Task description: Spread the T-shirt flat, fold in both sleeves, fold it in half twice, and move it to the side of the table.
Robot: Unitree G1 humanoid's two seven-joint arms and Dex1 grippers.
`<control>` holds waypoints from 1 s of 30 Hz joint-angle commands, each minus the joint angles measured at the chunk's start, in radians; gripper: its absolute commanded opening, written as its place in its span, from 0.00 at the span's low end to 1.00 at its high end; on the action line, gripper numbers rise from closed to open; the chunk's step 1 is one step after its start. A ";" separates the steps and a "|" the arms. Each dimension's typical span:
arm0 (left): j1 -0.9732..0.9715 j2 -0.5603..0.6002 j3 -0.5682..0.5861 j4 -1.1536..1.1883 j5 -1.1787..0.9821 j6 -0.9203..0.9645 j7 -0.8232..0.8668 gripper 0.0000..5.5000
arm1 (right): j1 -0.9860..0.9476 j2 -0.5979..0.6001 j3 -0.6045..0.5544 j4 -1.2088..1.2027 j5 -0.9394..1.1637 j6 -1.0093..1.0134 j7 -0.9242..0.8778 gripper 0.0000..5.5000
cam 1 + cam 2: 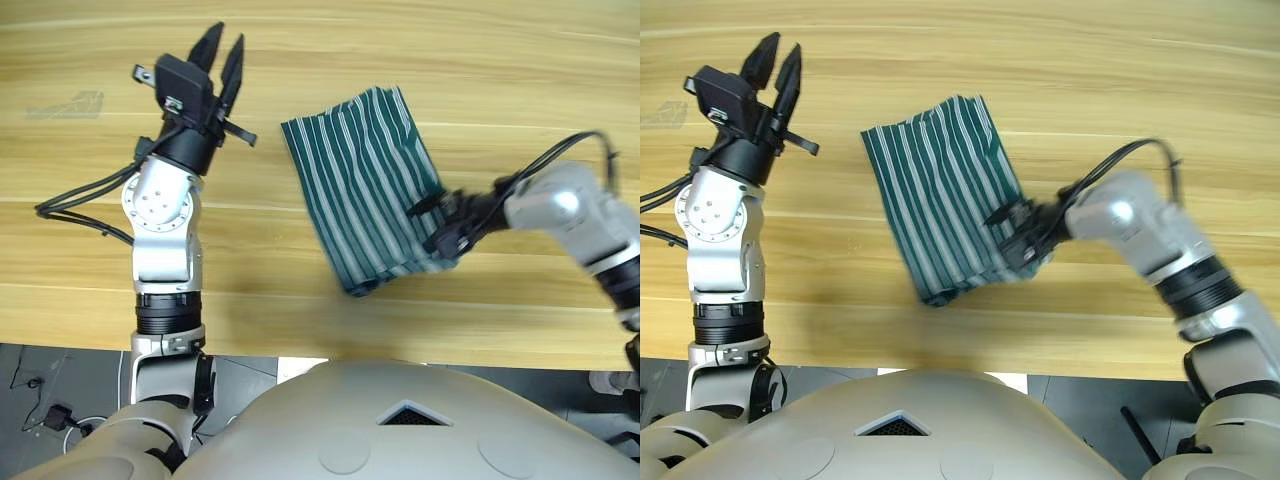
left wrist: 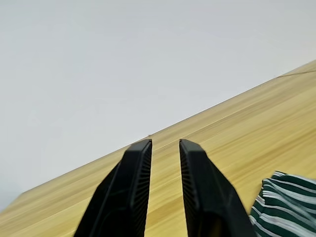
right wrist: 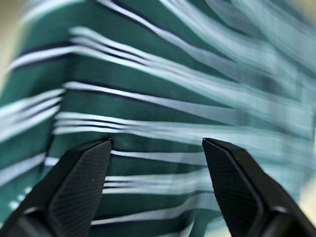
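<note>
Locating the folded T-shirt (image 1: 365, 185): where is it lying?
— It is lying mid-way across the table (image 1: 450, 40). The right tool (image 1: 1010, 240), spread wide, is meeting its right edge; the left tool (image 1: 224, 50) is hovering apart, barely parted, holding nothing. Be pinching every layer together, then sliding it low.

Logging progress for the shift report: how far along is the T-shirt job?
Folding done, apparently: the T-shirt lies folded into a compact striped rectangle on the table. In hand: the right gripper is at the shirt's right edge, jaws open, not yet gripping. The left gripper is apart from it, empty. Left: moving the shirt to the table's side.
</note>
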State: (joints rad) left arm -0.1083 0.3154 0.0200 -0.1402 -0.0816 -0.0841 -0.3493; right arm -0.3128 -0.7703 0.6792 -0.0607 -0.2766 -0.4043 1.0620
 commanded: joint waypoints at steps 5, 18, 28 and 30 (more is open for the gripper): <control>0.079 -0.041 -0.032 -0.023 0.000 0.033 0.007 0.18 | 0.136 0.066 0.042 0.016 -0.060 0.112 -0.015 0.62; 0.076 0.044 0.077 -0.072 -0.008 -0.060 -0.009 0.18 | 0.232 -0.052 -0.189 -0.320 0.488 0.323 0.120 0.62; 0.377 0.376 0.090 -0.087 0.446 -0.435 -0.085 0.18 | 0.422 -0.089 -0.484 -0.320 0.508 0.227 0.000 0.62; 0.458 0.479 0.100 -0.038 0.640 -0.575 -0.018 0.18 | 0.400 -0.063 -0.477 -0.137 0.291 -0.039 -0.103 0.62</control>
State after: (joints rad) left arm 0.2804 0.6919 0.1141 -0.2234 0.3933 -0.5433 -0.4133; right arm 0.1061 -0.8568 0.2060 -0.3494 0.1919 -0.2270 1.0425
